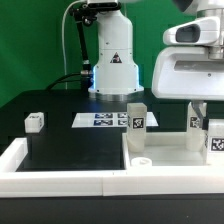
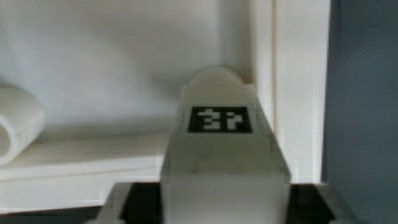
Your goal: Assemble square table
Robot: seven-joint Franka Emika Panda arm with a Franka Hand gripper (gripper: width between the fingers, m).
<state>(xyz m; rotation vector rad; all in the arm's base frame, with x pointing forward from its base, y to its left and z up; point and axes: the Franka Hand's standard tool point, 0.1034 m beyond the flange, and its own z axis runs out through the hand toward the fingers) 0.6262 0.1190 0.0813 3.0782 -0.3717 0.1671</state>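
The white square slab (image 1: 172,155) lies at the exterior view's lower right; its surface fills only the wrist view's upper left. My gripper (image 1: 195,110) hangs over the slab's right part, shut on a white tagged leg (image 1: 194,123). In the wrist view that leg (image 2: 222,130) runs out from between the black fingers (image 2: 139,205), and my gripper (image 2: 222,205) clamps its near end. Another tagged leg (image 1: 136,115) stands at the slab's far left corner. One leg (image 1: 215,140) is at the right edge. A round white piece (image 1: 143,160) lies on the slab, seen also in the wrist view (image 2: 15,120).
A small white tagged block (image 1: 35,122) sits on the black table at the exterior view's left. The marker board (image 1: 100,120) lies in front of the robot base (image 1: 112,70). A long white border rail (image 1: 60,182) runs along the front.
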